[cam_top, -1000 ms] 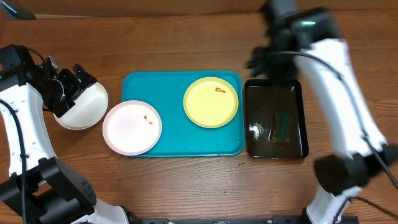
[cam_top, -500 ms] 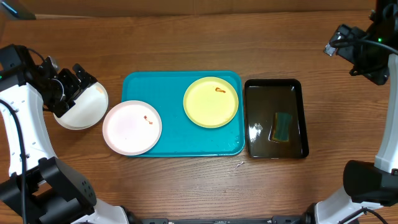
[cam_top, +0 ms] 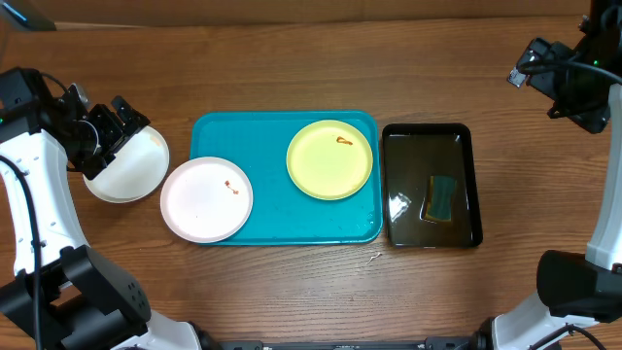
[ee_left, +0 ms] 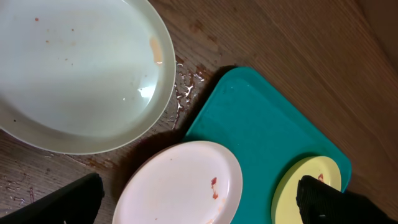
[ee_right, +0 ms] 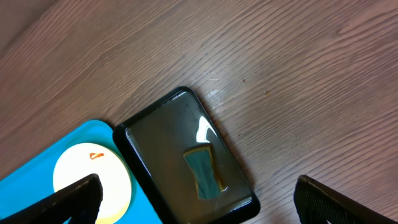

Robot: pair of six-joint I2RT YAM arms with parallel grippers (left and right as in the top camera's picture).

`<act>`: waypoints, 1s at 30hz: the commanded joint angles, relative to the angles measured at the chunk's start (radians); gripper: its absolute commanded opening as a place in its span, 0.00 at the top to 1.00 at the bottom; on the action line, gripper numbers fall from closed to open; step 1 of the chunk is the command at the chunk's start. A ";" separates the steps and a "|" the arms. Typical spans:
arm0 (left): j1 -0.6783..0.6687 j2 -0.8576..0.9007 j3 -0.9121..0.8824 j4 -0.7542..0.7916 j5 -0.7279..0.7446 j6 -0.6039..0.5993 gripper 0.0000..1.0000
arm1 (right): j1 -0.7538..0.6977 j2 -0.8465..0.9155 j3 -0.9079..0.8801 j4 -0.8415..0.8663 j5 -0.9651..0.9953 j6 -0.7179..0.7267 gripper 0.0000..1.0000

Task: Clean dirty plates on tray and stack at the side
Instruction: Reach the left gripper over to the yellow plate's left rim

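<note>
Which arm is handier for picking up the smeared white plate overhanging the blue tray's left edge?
Left. The left pincer, open, hovers over the outer white plate right beside the smeared white plate; the right arm stands far off beyond the black tray.

Turquoise tray (cam_top: 282, 226), yellow plate (cam_top: 330, 159) inside, white plate (cam_top: 206, 199) overhanging rim, third plate (cam_top: 131, 177) beside

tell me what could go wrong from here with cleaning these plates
1. The smeared white plate sits across the blue tray's left rim, so it probably rocks and could slip when gripped.
2. The table has water drops beside the other white plate; that plate may slide on the wet wood when the next one is stacked on it.
</note>
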 commanded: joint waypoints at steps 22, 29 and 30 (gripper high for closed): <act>-0.935 0.011 -0.027 0.023 -0.371 -0.357 0.50 | -0.002 0.000 0.002 0.003 -0.004 -0.003 0.00; -1.077 0.074 -0.027 0.014 -0.523 -0.494 0.64 | -0.002 0.000 0.002 0.003 -0.004 -0.003 0.00; -1.081 0.089 -0.027 0.014 -0.523 -0.505 0.64 | -0.002 0.000 0.002 0.003 -0.004 -0.003 0.00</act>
